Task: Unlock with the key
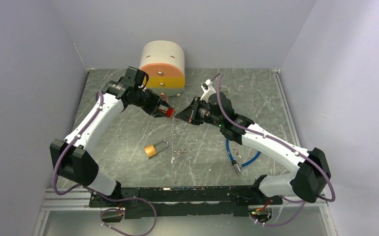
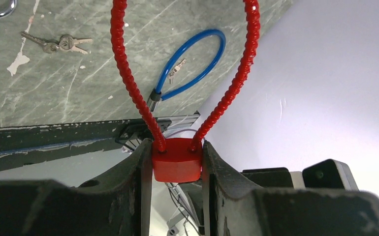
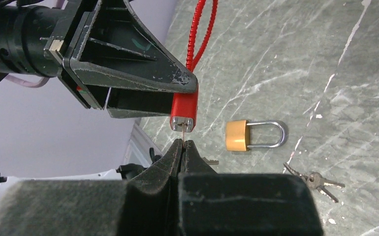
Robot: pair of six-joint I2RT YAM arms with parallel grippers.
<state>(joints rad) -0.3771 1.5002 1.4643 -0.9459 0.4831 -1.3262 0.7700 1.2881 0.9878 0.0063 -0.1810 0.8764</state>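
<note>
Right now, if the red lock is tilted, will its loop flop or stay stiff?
Probably fairly stiff: the loop holds an open arch in the air beyond the red lock in the left gripper. Its ribbed coating suggests some springy bend and little slip.

I see a gold padlock [image 1: 151, 150] lying flat on the gray table [image 1: 256, 93], a little bunch of keys [image 1: 179, 151] near it. A blue cable loop [image 2: 207, 32] lies further right. A round-topped cream and orange chest of drawers stands at the back.
</note>
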